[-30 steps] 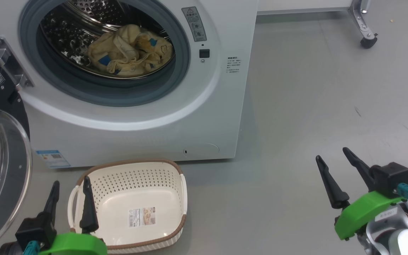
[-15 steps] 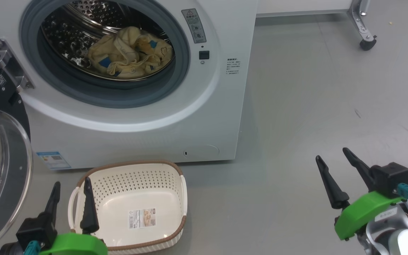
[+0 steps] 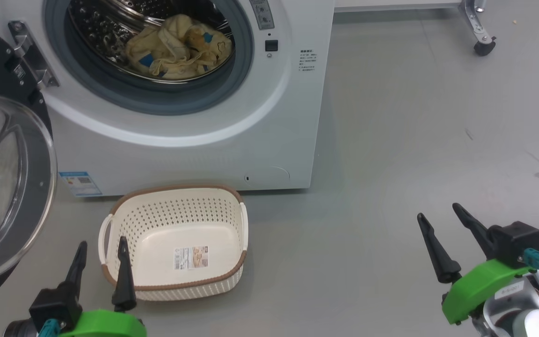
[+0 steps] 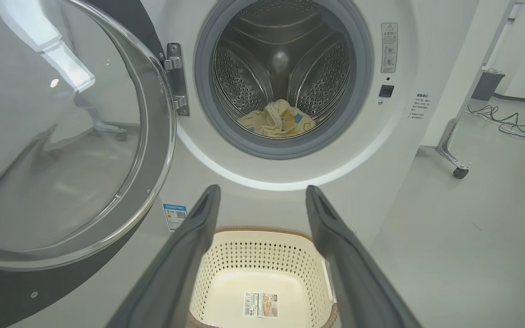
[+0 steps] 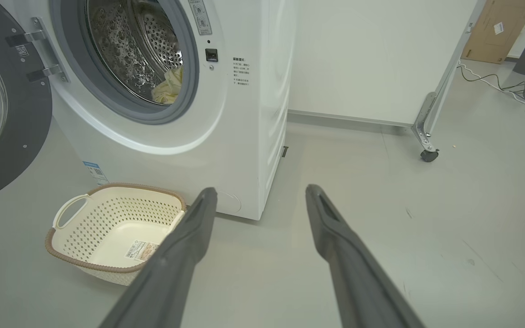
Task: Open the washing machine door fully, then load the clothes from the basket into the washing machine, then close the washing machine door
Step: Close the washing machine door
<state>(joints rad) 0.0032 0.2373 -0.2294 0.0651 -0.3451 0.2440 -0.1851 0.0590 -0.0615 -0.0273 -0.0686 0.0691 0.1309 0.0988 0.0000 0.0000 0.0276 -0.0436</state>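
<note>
Left pincer (image 3: 102,241) gapes; its wrist view shows drum's back wall (image 4: 280,59).

The washing machine door (image 3: 10,182) stands wide open, left of the white washing machine (image 3: 194,150). Cream-yellow clothes (image 3: 178,47) lie bunched in its drum. The perforated cream basket (image 3: 180,216) sits upright just before it.

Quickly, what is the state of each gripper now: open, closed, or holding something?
Left gripper: open, holding nothing.
Right gripper: open, holding nothing.
</note>
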